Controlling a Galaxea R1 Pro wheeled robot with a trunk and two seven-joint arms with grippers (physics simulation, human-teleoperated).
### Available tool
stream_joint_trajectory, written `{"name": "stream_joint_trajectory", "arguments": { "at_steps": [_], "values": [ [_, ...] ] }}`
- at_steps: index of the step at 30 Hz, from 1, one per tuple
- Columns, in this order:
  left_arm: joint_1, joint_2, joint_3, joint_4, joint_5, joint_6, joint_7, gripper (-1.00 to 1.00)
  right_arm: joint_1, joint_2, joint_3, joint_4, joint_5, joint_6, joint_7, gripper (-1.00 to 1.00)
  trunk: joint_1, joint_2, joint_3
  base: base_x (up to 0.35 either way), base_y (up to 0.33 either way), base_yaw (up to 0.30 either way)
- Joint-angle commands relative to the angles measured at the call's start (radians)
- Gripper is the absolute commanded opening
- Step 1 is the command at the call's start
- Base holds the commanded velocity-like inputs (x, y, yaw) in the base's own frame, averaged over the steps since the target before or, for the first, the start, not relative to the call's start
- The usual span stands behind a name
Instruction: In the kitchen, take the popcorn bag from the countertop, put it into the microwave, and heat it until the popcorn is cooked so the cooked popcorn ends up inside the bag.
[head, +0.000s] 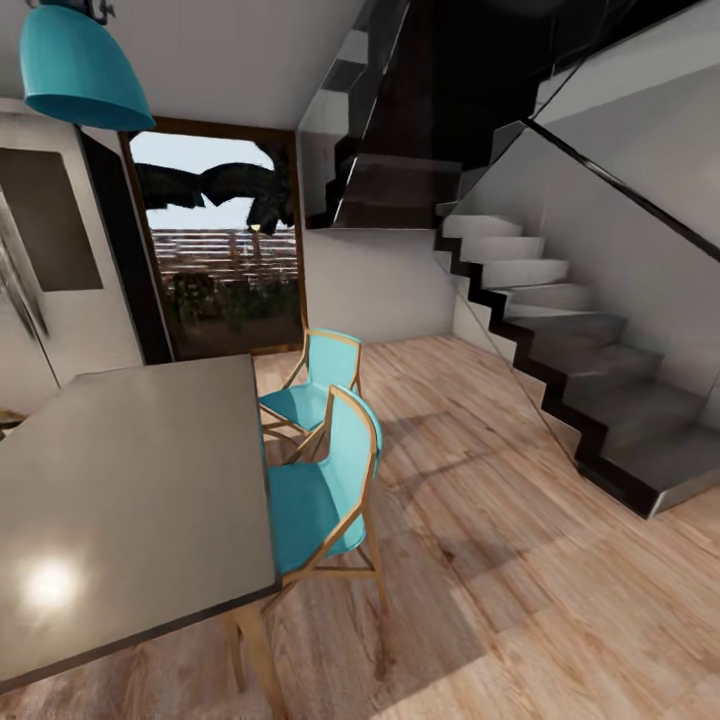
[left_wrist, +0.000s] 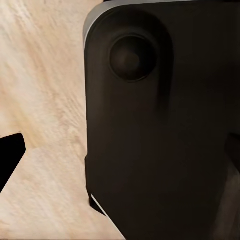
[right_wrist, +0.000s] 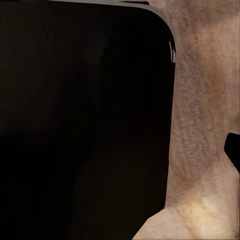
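Two turquoise chairs (head: 325, 450) stand tucked against the near grey tabletop (head: 130, 480), which carries a lamp glare and none of the task's things, as the robot rolls through a dining space on its way; past them, light wood floor (head: 500, 560) runs to a dark-edged staircase (head: 560, 340) on the right and a glazed door (head: 225, 250) in the far wall, with a teal pendant lamp (head: 80, 65) overhead. Both wrist cameras look down past the robot's own dark body panels to the same floor, and whether either tool is wide or narrow cannot be told. Popcorn bag, microwave and kitchen countertop lie somewhere out of frame, so neither arm can yet be judged nearer
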Motion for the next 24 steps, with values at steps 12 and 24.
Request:
{"name": "stream_joint_trajectory", "arguments": {
  "at_steps": [12,24],
  "values": [
    [0.000,0.000,0.000,-0.001,0.002,-0.001,0.001,1.00,0.000,0.000,0.007,0.000,0.003,-0.003,-0.031,1.00,0.000,0.000,-0.001,0.000,0.000,0.300],
    [0.000,0.000,0.000,-0.001,0.002,-0.001,0.001,1.00,0.000,0.001,0.011,0.000,0.008,-0.003,-0.032,1.00,0.000,0.000,-0.001,0.000,0.000,0.300]
  ]
}}
